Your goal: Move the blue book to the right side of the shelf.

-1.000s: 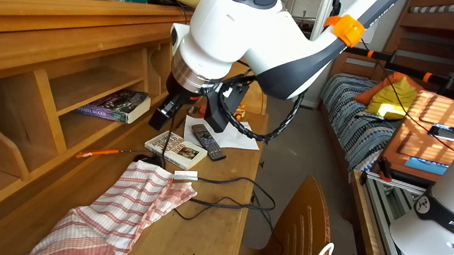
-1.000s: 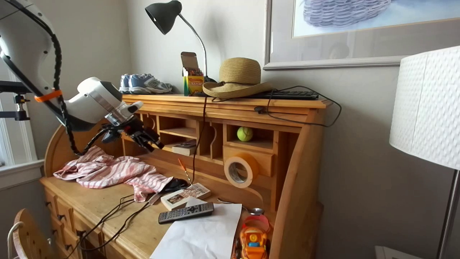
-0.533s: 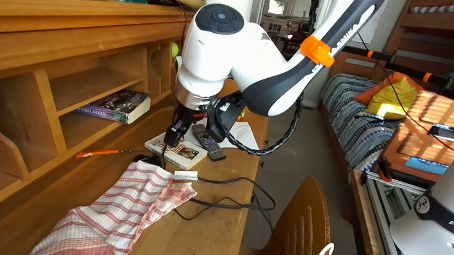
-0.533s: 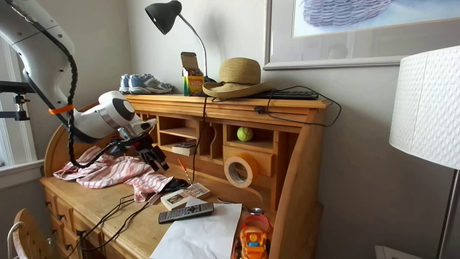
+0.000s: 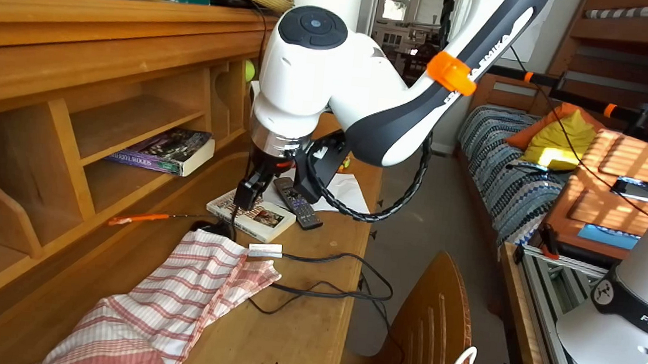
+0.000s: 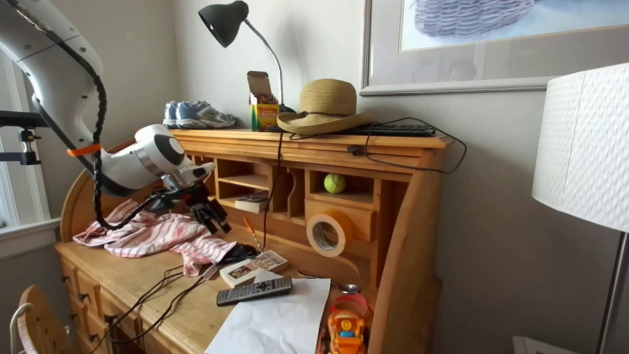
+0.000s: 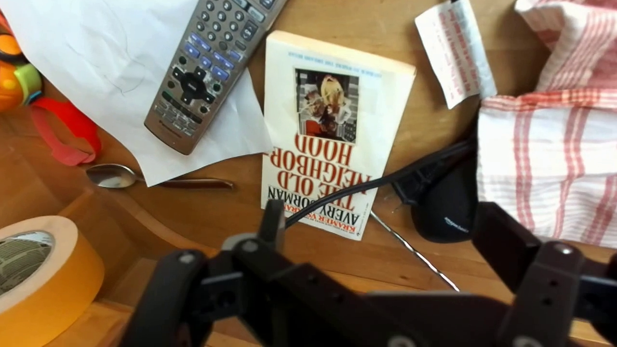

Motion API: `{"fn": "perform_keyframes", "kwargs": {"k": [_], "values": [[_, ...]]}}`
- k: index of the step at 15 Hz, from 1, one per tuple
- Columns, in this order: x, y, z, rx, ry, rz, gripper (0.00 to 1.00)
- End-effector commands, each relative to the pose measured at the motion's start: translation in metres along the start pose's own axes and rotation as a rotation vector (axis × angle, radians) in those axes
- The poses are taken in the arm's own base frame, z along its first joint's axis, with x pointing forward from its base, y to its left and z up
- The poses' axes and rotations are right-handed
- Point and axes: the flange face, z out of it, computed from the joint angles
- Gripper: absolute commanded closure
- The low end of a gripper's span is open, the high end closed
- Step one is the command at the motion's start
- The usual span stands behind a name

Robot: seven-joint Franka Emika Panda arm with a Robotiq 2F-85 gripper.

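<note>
Wrist view — gripper [image 7: 381, 217] (jaws apart).

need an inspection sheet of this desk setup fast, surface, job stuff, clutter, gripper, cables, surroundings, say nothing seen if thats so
Surface: wooden desktop, bare wood showing between items
Job's things: purple-spined book, probably the blue one, lying in a lower cubbyhole of the wooden shelf
Clutter: white paperback, remote partly on a paper sheet, spoon, striped cloth, orange-handled tool, toy car, tape roll
Gripper: open above the desktop; held item, nothing seen
Cables: black cord hanging in front of the shelf, contact with the gripper can't be told; dark cable looped on the desktop and past its front edge
Surroundings: straw hat and crayon box on top of the shelf; chair beside the desktop; bed beyond
</note>
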Motion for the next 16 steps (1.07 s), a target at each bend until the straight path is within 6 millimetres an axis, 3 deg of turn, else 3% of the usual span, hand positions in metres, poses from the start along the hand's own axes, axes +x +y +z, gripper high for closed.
{"fn": "perform_keyframes", "kwargs": {"k": [1,4,7,16], "values": [[0.016,-0.023,-0.015,-0.026,0.123,-0.018,0.00],[0.030,-0.053,-0.033,-0.047,0.237,-0.060,0.00],[0.039,-0.079,-0.036,-0.068,0.318,-0.110,0.00],[0.056,-0.095,-0.014,-0.224,0.417,-0.268,0.00]]}}
